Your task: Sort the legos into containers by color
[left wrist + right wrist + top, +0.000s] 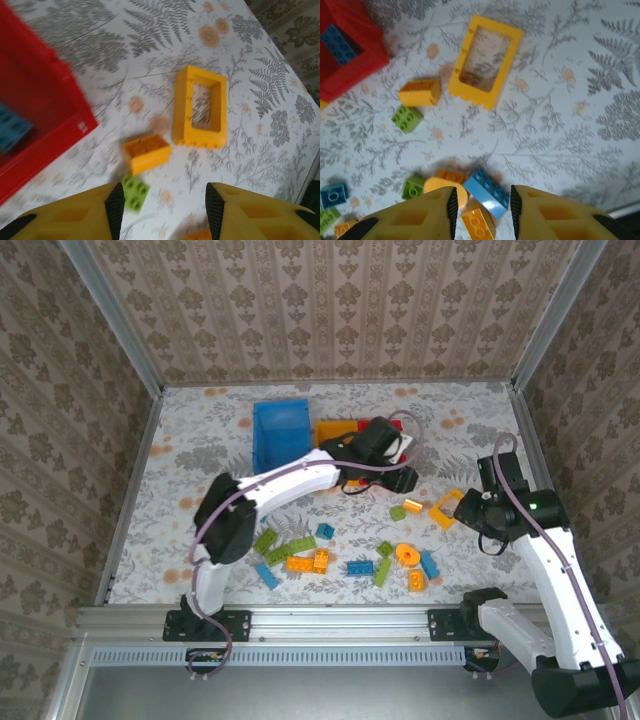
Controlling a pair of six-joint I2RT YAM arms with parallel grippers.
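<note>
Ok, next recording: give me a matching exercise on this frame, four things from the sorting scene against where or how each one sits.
Things
1. frame brick
2. red bin
3. blue bin
4. small green brick

Descriptions
A. farthest left of the containers in the top view
B. orange-yellow, lying flat, open through the middle
C. has a blue brick inside
D. next to a small orange brick, on its side away from the frame brick

Pairs: 1-B, 2-C, 3-A, 4-D
</note>
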